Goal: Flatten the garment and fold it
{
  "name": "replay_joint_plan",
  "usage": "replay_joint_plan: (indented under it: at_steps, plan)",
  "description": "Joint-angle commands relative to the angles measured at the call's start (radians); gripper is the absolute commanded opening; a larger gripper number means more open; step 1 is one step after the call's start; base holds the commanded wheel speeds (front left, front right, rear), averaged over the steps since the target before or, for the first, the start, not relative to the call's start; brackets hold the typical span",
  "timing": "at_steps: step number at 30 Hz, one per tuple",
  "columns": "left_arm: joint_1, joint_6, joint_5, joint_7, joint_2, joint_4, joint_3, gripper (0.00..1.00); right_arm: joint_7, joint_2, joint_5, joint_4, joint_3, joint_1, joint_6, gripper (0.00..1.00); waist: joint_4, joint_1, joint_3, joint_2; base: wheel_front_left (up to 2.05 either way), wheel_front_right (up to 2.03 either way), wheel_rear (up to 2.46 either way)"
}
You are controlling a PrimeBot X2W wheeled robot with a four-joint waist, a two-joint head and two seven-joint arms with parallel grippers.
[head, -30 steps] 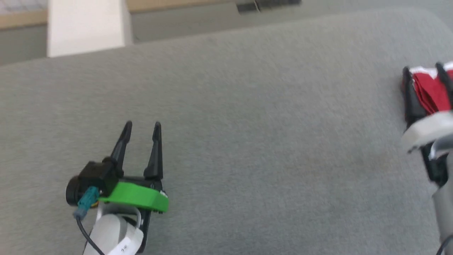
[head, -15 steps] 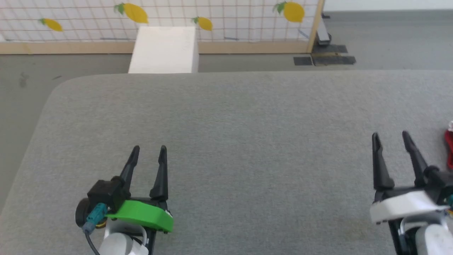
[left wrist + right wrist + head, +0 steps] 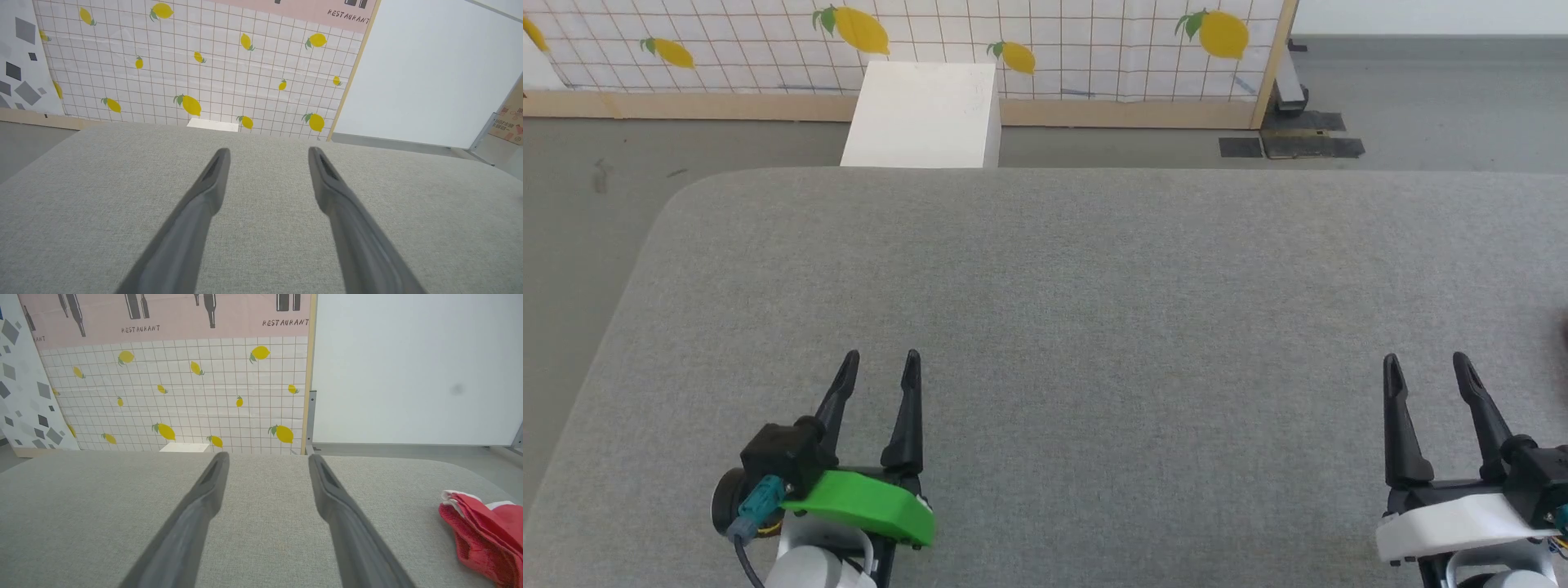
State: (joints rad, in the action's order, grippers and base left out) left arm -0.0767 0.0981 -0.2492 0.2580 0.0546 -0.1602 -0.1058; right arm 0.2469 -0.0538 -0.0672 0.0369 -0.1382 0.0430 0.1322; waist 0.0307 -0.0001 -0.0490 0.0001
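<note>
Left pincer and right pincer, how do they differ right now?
The left pincer sits on a green collar; the right pincer sits on a white collar. The red garment lies folded in layers to the right pincer's right, while the left pincer has bare grey table around it. Shared: both are open, empty, with fingers pointing forward over the table.

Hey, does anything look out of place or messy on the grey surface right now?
Not really: the garment lies folded in a small, layered bundle near the right edge of the grey surface, to the right of the open right gripper, not spread flat. The left gripper is open and empty too. Nothing looks spilled or damaged.
</note>
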Motion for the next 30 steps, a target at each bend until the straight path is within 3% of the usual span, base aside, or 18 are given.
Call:
replay_joint_plan:
  at_steps: [1,28,29,30]
  plan:
    - [0.011,-0.007,-0.017,0.004,-0.004,-0.004,-0.001,1.0,0.008,0.003,-0.006,-0.002,0.002,0.01,-0.002,1.0,-0.001,0.0001,0.0,-0.0001,0.0,0.0,0.0]
    - [0.016,-0.019,-0.028,0.004,-0.004,-0.004,-0.003,1.0,0.014,0.003,-0.035,0.022,0.011,0.005,-0.002,1.0,-0.015,0.0001,0.006,-0.0001,0.0,0.0,0.0]
    - [0.003,-0.013,-0.025,0.0,-0.001,-0.004,-0.004,0.0,0.009,0.001,-0.03,0.02,0.01,0.0,0.0,0.0,-0.015,0.0001,0.006,-0.0001,0.0,0.0,0.0]
    - [0.002,-0.013,-0.025,-0.002,-0.001,-0.004,-0.005,0.0,0.008,0.0,-0.029,0.02,0.01,0.0,0.0,0.0,-0.015,0.0001,0.006,-0.0001,0.0,0.0,0.0]
